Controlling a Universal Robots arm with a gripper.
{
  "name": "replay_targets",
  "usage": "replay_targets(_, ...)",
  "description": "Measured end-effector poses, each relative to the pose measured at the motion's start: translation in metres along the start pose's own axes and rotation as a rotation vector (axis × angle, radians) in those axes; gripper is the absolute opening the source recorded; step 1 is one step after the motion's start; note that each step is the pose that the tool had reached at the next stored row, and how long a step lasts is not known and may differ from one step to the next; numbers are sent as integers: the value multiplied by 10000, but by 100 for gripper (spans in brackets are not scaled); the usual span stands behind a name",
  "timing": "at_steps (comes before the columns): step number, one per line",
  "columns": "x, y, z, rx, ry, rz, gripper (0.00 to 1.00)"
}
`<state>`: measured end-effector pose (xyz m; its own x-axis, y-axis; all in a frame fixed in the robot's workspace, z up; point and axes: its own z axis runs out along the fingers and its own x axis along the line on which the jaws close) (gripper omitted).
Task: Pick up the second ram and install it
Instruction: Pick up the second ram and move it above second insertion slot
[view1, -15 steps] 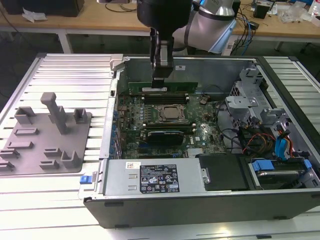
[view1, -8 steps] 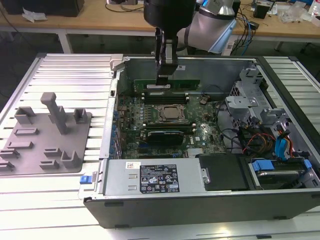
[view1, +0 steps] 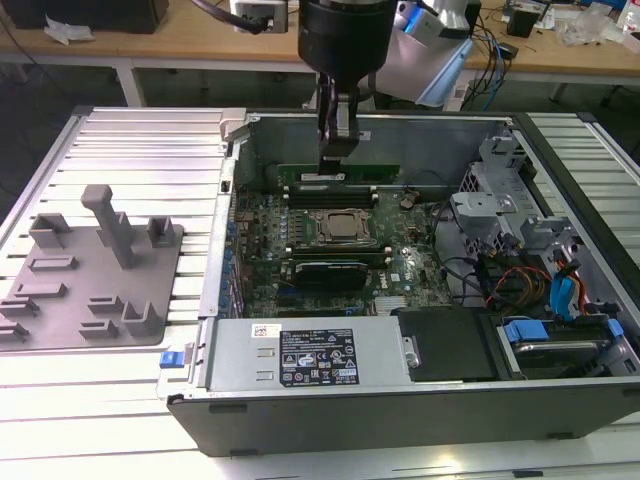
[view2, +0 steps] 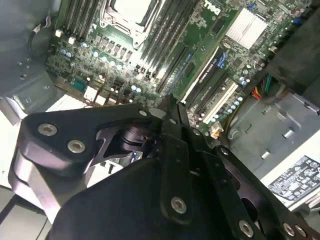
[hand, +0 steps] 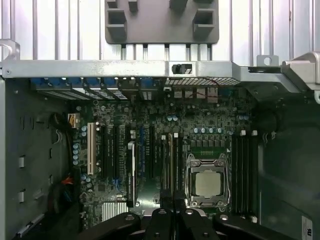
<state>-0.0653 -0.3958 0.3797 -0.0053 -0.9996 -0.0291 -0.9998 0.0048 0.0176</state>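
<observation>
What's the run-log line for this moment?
claw: shut | position: low over memory slots beside processor socket | second ram: seating unclear

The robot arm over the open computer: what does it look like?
The arm ends in a thick, glossy black cylinder. Below it the gripper narrows to a slim dark tip. In the second wrist view the gripper is built of matte black linked bars joined by round silver screws.

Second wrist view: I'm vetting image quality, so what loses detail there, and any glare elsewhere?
Second wrist view: the dark gripper near the lens loses detail, the motherboard stays clear. Exterior view: the white table washes out. First wrist view: the case wall is shadowed.
</observation>
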Motion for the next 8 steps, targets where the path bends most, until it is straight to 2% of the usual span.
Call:
replay_targets(2,-59,-6,53,1,-1,22,10)
replay_targets(5,-96,-11,149,1,-2,36,10)
replay_targets(8,-98,-11,155,1,-1,40,10)
